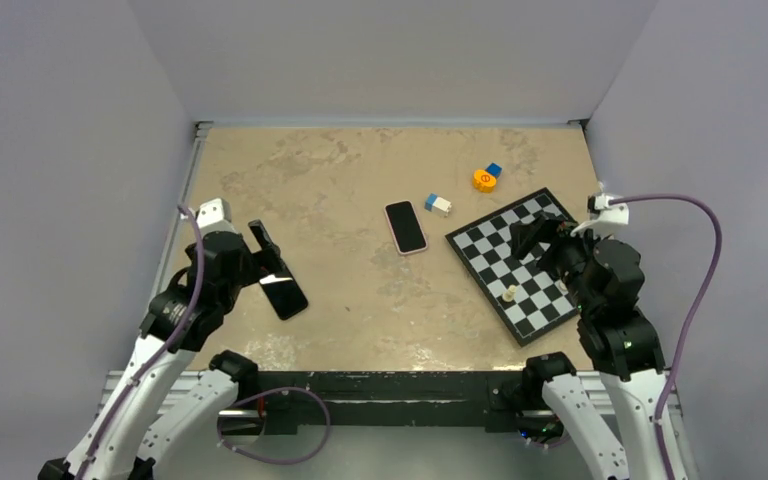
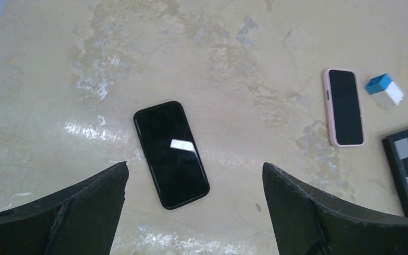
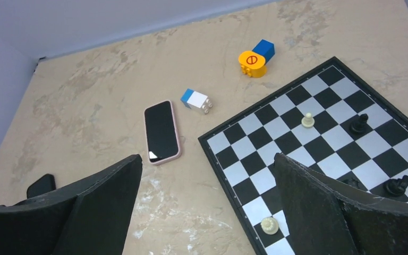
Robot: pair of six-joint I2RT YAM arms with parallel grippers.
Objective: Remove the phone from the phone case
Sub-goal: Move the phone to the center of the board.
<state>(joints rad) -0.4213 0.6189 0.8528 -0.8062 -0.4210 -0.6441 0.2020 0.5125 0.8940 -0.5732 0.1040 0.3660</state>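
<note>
We are at the very start: nothing is gripped and no phone is out of its case. Our left pincer (image 2: 195, 169) hangs spread wide and empty above the black phone (image 2: 171, 153), which lies flat, screen up, on the left of the counter (image 1: 340, 170); whether it wears a slim black case we cannot tell. The pink-cased phone (image 1: 406, 227) lies flat near the middle of the counter, screen up, well apart from the black one, with a blue-and-white block (image 1: 438, 204) just beside its far corner. Our right pincer (image 3: 207, 158) is likewise wide open with nothing in it, poised above the chessboard (image 1: 520, 262). We judge the step in hand to be the approach for a first grasp. Next, one pincer would need to come down and take a cased phone by its long edges while the other peels a corner of the case away. A flat phone offers little edge, so the fingers must close low against the counter.
</note>
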